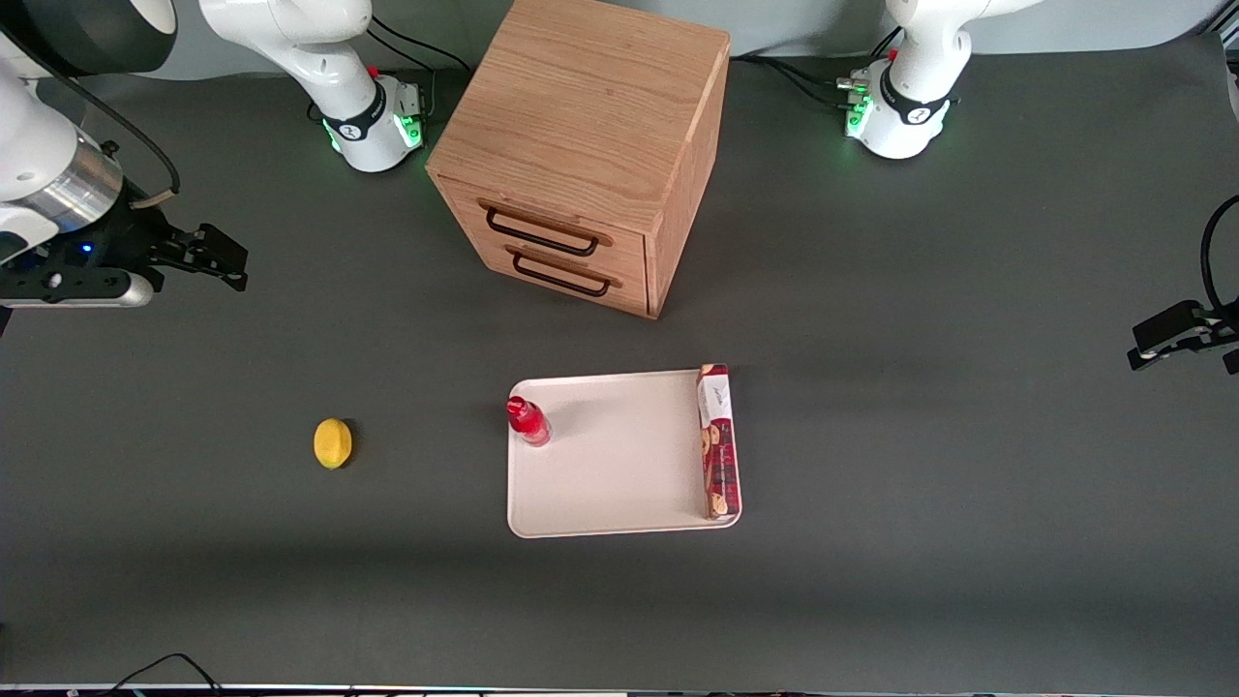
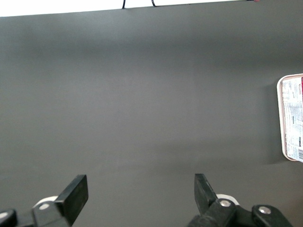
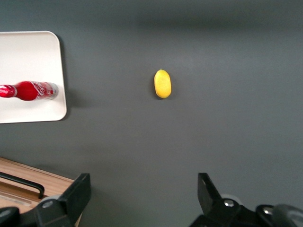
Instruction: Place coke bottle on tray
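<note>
Our gripper [image 1: 227, 263] hung released, well apart from the bottle [image 1: 528, 422] standing near the tray [image 1: 619, 474] corner, which we judged could topple if bumped.

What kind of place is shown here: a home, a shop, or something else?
Most likely a robotics lab. A dark mat-covered table bears staged props: a coke bottle standing on a tray, a lemon and a wooden drawer cabinet. The right arm's end effector hangs open toward the working arm's end of the table.
</note>
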Tool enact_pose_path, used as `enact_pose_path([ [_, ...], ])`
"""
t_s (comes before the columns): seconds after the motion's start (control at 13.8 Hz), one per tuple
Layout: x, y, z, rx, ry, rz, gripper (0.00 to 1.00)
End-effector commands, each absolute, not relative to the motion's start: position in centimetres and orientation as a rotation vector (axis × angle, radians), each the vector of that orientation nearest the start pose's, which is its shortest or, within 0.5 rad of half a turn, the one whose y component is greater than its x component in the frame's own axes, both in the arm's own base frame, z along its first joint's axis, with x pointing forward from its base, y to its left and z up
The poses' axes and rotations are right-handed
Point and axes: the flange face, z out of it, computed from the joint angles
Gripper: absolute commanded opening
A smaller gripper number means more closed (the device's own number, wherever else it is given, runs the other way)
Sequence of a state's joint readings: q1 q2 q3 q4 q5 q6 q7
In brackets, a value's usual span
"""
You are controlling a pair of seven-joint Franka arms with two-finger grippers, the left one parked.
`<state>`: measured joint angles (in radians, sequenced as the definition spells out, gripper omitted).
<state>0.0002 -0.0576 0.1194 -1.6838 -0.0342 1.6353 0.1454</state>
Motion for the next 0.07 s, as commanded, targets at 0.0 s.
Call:
enact_pose_path([
  [0.0, 53.93, 6.13, 61.15, -3.12, 0.045, -0.022, 1.0],
])
